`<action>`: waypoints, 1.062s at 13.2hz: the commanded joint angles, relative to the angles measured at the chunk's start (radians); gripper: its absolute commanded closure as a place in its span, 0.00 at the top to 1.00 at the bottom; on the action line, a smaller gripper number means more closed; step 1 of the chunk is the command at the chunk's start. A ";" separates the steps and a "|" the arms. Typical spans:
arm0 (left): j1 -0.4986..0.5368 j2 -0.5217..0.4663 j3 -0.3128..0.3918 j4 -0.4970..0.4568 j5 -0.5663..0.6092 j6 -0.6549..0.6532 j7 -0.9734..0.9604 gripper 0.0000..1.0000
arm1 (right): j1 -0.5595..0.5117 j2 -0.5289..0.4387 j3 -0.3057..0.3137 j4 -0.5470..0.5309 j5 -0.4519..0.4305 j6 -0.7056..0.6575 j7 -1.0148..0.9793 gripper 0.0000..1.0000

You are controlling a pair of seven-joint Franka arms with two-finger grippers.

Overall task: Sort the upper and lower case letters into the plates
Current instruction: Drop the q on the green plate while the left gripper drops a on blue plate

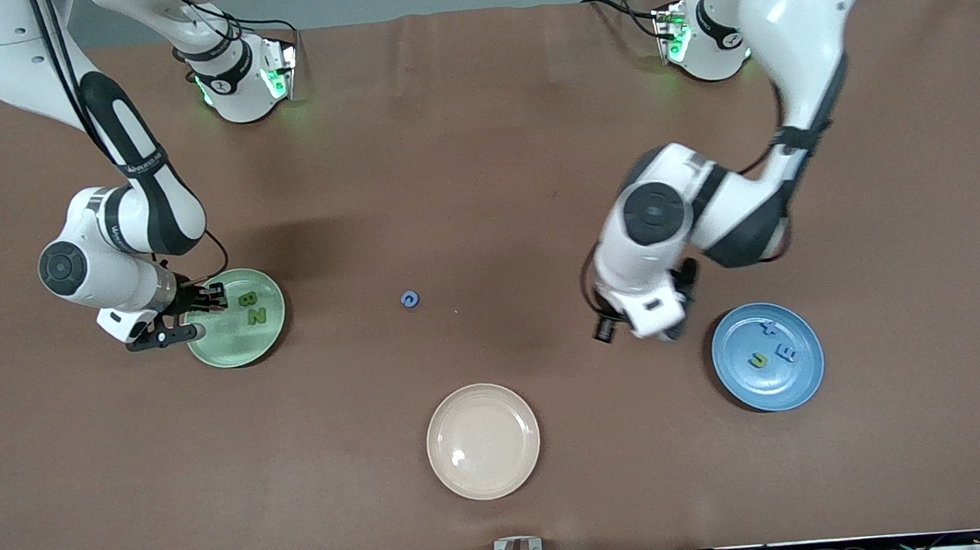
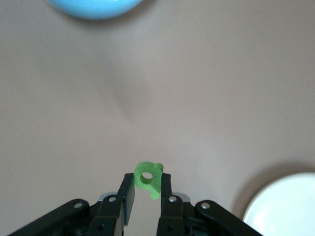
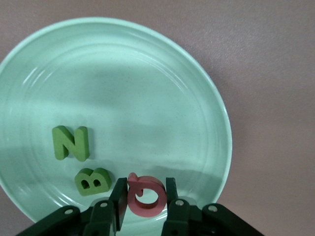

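Green plate (image 1: 238,345) holds two green letters (image 1: 251,308); blue plate (image 1: 768,358) holds three. A blue letter (image 1: 410,299) lies on bare table between them.

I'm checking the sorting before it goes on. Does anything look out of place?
One blue letter lies alone on the bare table, between the green plate and blue plate. The cream plate holds nothing.

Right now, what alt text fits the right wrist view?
The right gripper holds a pink letter Q over the pale green plate, where a green Z and green B lie close together.
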 commanded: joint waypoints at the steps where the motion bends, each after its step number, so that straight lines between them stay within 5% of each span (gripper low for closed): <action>1: 0.107 -0.016 -0.012 -0.029 -0.010 -0.011 0.172 0.00 | -0.016 -0.007 0.013 -0.016 -0.008 0.013 0.003 0.57; 2: 0.145 -0.010 -0.012 -0.035 -0.010 -0.011 0.237 0.00 | -0.014 -0.008 0.013 -0.013 -0.007 0.007 0.011 1.00; 9: 0.333 0.069 -0.010 -0.060 -0.008 -0.007 0.489 0.03 | 0.133 -0.048 0.022 0.082 0.006 -0.148 0.308 1.00; 10: 0.348 0.088 -0.007 -0.058 -0.005 0.003 0.491 0.11 | 0.173 -0.045 0.022 0.084 0.013 -0.139 0.362 1.00; 11: 0.363 0.103 -0.004 -0.057 0.002 0.006 0.492 0.36 | 0.211 -0.039 0.022 0.091 0.033 -0.123 0.425 1.00; 12: 0.379 0.111 -0.004 -0.057 0.005 0.013 0.492 0.75 | 0.257 -0.037 0.022 0.092 0.048 -0.097 0.480 1.00; 13: 0.386 0.108 -0.004 -0.057 0.004 0.013 0.492 0.97 | 0.306 -0.031 0.022 0.092 0.056 -0.061 0.544 1.00; 14: 0.388 0.102 -0.004 -0.058 0.005 0.007 0.494 1.00 | 0.343 -0.019 0.022 0.093 0.056 -0.028 0.609 1.00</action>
